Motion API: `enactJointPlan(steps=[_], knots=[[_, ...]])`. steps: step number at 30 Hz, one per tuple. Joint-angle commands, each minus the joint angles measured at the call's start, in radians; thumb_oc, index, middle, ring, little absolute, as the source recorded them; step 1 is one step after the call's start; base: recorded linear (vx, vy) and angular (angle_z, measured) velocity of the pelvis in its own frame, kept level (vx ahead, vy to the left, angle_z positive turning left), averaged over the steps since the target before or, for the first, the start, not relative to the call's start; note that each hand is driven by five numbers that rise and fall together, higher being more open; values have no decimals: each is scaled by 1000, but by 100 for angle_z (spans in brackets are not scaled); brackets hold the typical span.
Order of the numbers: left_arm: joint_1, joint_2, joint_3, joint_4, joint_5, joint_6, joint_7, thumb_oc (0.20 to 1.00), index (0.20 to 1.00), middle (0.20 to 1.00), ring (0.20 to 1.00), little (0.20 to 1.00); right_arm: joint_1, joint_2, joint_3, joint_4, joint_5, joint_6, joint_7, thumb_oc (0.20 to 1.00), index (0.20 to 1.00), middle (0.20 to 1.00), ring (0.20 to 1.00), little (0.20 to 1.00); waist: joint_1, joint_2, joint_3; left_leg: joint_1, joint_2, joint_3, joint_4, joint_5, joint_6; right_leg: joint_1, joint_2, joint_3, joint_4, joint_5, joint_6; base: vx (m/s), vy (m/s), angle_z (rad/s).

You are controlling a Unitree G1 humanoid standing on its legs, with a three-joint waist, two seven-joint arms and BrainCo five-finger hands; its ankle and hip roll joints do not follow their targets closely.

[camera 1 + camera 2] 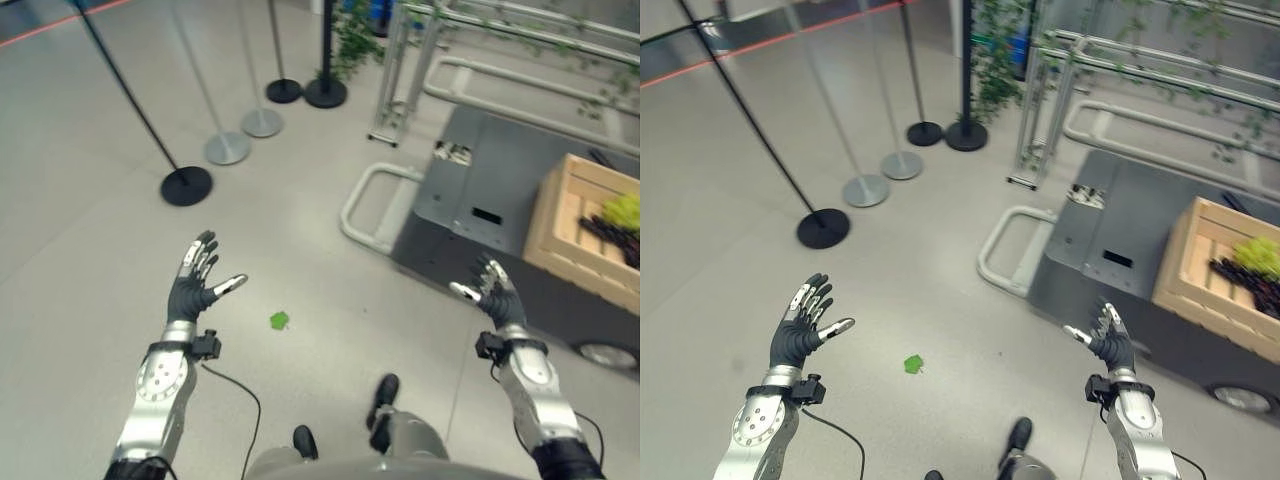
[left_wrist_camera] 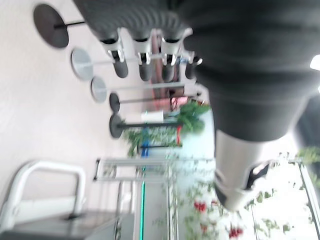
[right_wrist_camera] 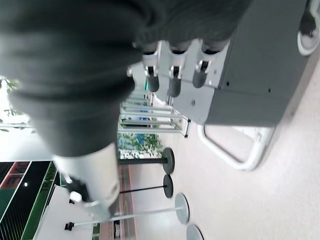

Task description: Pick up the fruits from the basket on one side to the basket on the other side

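Hands — left hand (image 1: 195, 285), right hand (image 1: 495, 292) — both spread empty; one crate (image 1: 585, 225).

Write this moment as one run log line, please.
left hand: open, empty | right hand: open, empty | grapes: in wooden crate on cart

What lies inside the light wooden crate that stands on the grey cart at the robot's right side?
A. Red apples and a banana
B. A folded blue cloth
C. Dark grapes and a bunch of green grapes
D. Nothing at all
C: the light wooden crate on the grey cart holds dark grapes and a bunch of green grapes at its far end.
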Motion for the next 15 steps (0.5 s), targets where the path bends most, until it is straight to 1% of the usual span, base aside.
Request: enactJointPlan(steps=[1, 2, 3, 4, 5, 6, 7, 8, 9, 12, 13, 14, 15], knots=[[-8, 36, 45, -88, 40, -41, 0, 1000, 1000, 1000, 1000, 1000, -42, -32, -2, -46, -30, -42, 6, 1000, 1000, 1000, 1000, 1000, 58, -28, -35, -15, -59, -153, 6, -13, -49, 68, -65, -77, -99, 144, 134, -31, 59, -139], [-5, 38, 47, -90, 44, -37, 2, 1000, 1000, 1000, 1000, 1000, -41, -35, 3, -47, -34, -39, 12, 1000, 1000, 1000, 1000, 1000, 67, -28, -30, -7, -58, -130, -2, -10, -47, 57, -89, -141, -54, 157, 142, -5, -31, -133], [-1, 40, 44, -86, 47, -32, 2, 1000, 1000, 1000, 1000, 1000, -37, -37, 8, -44, -37, -33, 17, 1000, 1000, 1000, 1000, 1000, 65, -25, -25, 7, -57, -118, -12, -15, -44, 41, -107, -170, -3, 158, 148, 7, -31, -130], [-1, 39, 44, -86, 47, -33, 2, 1000, 1000, 1000, 1000, 1000, -37, -37, 8, -44, -37, -33, 18, 1000, 1000, 1000, 1000, 1000, 65, -26, -25, 8, -59, -118, -13, -15, -43, 39, -111, -169, 4, 155, 148, 21, -122, -74], [0, 32, 44, -72, 46, -28, 12, 1000, 1000, 1000, 1000, 1000, -30, -39, 17, -42, -27, -25, 32, 1000, 1000, 1000, 1000, 1000, 58, -38, -23, 17, -64, -107, -20, -26, -42, 28, -105, -166, 4, 159, 150, 5, -91, -42], [-1, 32, 44, -71, 47, -28, 12, 1000, 1000, 1000, 1000, 1000, -30, -40, 18, -42, -26, -25, 32, 1000, 1000, 1000, 1000, 1000, 59, -38, -24, 17, -64, -105, -21, -25, -42, 26, -105, -164, 4, 159, 150, 56, -263, -46], [-17, 18, 36, -47, 37, -22, 23, 1000, 1000, 1000, 1000, 1000, -22, -51, 21, -52, -30, -27, 31, 1000, 1000, 1000, 1000, 1000, 38, -47, -24, 18, -64, -104, -15, -35, -42, 0, -104, -118, 13, 167, 152, 81, -220, -46], [-18, 6, 31, -36, 23, -20, 24, 1000, 1000, 1000, 1000, 1000, -21, -50, 21, -46, -29, -22, 25, 1000, 1000, 1000, 1000, 1000, 28, -45, -22, 22, -59, -102, -16, -36, -44, -17, -113, -94, 36, 174, 155, 106, -323, -52], [-22, -2, 27, -17, 10, -20, 25, 1000, 1000, 1000, 1000, 1000, -20, -53, 17, -49, -30, -21, 21, 1000, 1000, 1000, 1000, 1000, 9, -46, -24, 24, -56, -100, -15, -38, -49, -16, -103, -50, 16, 155, 150, 94, -260, -26], [-37, -37, 18, 32, -50, -20, 27, 1000, 1000, 1000, 1000, 1000, -18, -53, 8, -54, -20, -24, -3, 1000, 1000, 1000, 1000, 1000, -31, -39, -36, 30, -9, -69, -15, -22, -82, 2, -89, -4, -9, 138, 135, 83, -269, -12], [-41, -46, 14, 53, -64, -16, 26, 1000, 1000, 1000, 1000, 1000, -18, -56, 4, -53, -19, -25, -6, 1000, 1000, 1000, 1000, 1000, -48, -34, -43, 30, 8, -62, -18, -13, -93, 9, -82, 8, -13, 115, 127, 64, -243, -13], [-47, -49, 11, 65, -62, -18, 26, 1000, 1000, 1000, 1000, 1000, -22, -63, 1, -52, -27, -25, -16, 1000, 1000, 1000, 1000, 1000, -55, -29, -50, 34, 18, -58, -23, -4, -103, 17, -82, 7, -15, 108, 122, 46, -149, -13], [-48, -50, 10, 67, -62, -19, 26, 1000, 1000, 1000, 1000, 1000, -22, -64, 1, -52, -27, -25, -17, 1000, 1000, 1000, 1000, 1000, -55, -28, -50, 35, 19, -59, -25, -3, -104, 18, -81, 6, -16, 107, 121, 84, -211, -16]])
